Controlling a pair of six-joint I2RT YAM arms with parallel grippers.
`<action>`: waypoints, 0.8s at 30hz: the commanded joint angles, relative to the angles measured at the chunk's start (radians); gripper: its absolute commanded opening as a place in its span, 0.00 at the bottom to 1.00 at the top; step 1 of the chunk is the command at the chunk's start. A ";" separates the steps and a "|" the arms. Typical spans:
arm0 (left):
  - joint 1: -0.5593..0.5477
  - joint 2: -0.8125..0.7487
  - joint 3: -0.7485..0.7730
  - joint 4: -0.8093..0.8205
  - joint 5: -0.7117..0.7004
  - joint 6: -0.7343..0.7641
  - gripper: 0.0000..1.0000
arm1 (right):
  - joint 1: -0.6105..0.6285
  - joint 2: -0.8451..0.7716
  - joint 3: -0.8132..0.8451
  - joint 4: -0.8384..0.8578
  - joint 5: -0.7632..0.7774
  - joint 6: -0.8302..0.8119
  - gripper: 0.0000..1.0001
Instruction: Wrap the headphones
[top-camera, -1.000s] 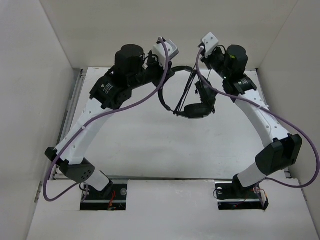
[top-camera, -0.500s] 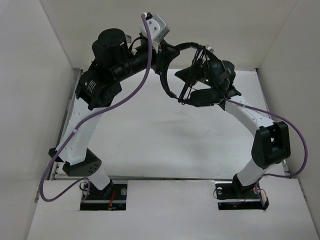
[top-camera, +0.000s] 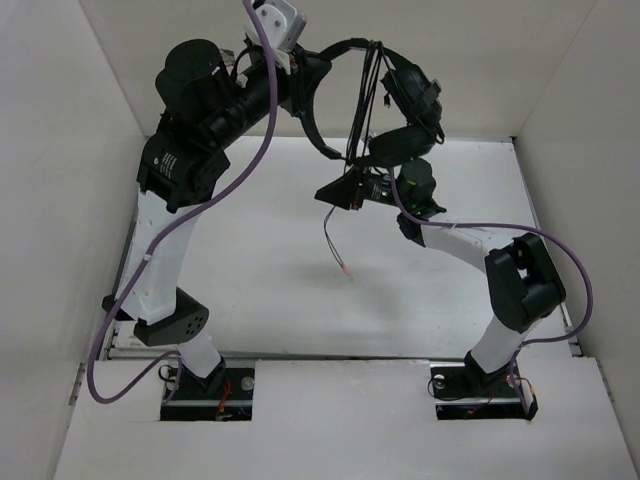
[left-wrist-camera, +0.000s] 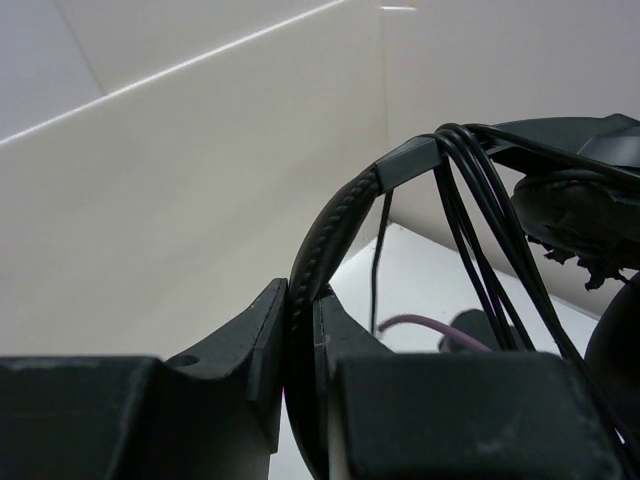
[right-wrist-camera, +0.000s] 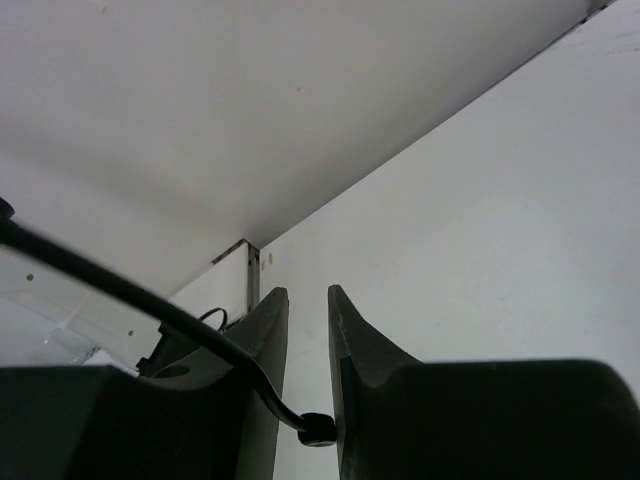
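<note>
My left gripper (top-camera: 312, 72) is shut on the padded headband (left-wrist-camera: 330, 230) of the black headphones (top-camera: 405, 95) and holds them high near the back wall. Several turns of thin black cable (left-wrist-camera: 470, 230) cross the headband beside an earcup (left-wrist-camera: 570, 210). Below, my right gripper (top-camera: 324, 193) points left with its jaws slightly apart. In the right wrist view the cable (right-wrist-camera: 130, 290) runs over one finger and its end sits loosely in the gap of the right gripper (right-wrist-camera: 308, 292). A loose cable end with a red plug (top-camera: 345, 270) dangles over the table.
White walls close in the white table (top-camera: 260, 290) on three sides, the back wall just behind the headphones. Thick purple arm cables (top-camera: 262, 110) loop off both arms. A metal rail (top-camera: 130, 240) runs along the table's left edge.
The left arm has lifted the headphones up and to the left. The right gripper has swung down under them and parted its jaws, and a cable end now hangs free.
</note>
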 joint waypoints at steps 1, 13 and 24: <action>0.025 -0.025 0.066 0.180 -0.066 -0.017 0.00 | 0.023 -0.033 -0.019 0.080 -0.039 0.004 0.29; 0.112 -0.064 -0.040 0.350 -0.290 0.057 0.00 | 0.102 -0.052 -0.045 0.045 -0.089 -0.048 0.24; 0.141 -0.105 -0.255 0.614 -0.554 0.267 0.00 | 0.168 -0.129 0.071 -0.437 -0.022 -0.442 0.00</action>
